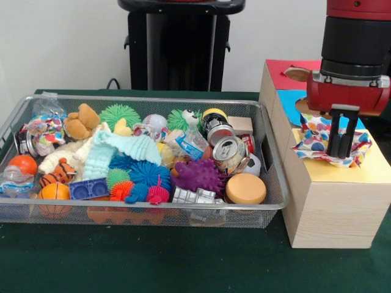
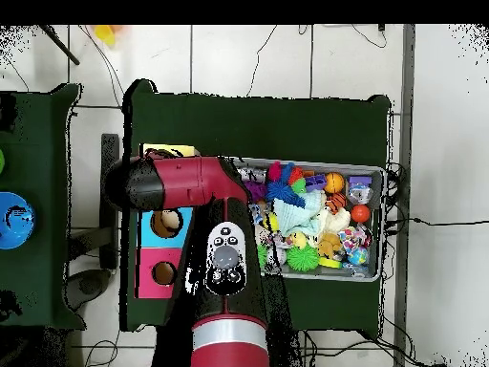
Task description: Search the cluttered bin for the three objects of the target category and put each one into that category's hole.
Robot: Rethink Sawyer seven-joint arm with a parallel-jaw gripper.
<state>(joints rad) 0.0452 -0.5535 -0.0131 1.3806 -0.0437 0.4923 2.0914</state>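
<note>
Arm: upright over the right-hand box (image 1: 330,201), pointing straight down.
Gripper (image 1: 342,146): fingers together, pressing into the dotted cloth (image 1: 317,141).
Cloth: bunched over the yellow hole (image 1: 372,166), under the gripper.

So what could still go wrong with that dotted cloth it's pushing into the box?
The dotted cloth is spread wide across the yellow-surround hole, so it may bunch on top rather than drop through. The shut pincer is pressed into it and may drag it back out when it lifts.
</note>
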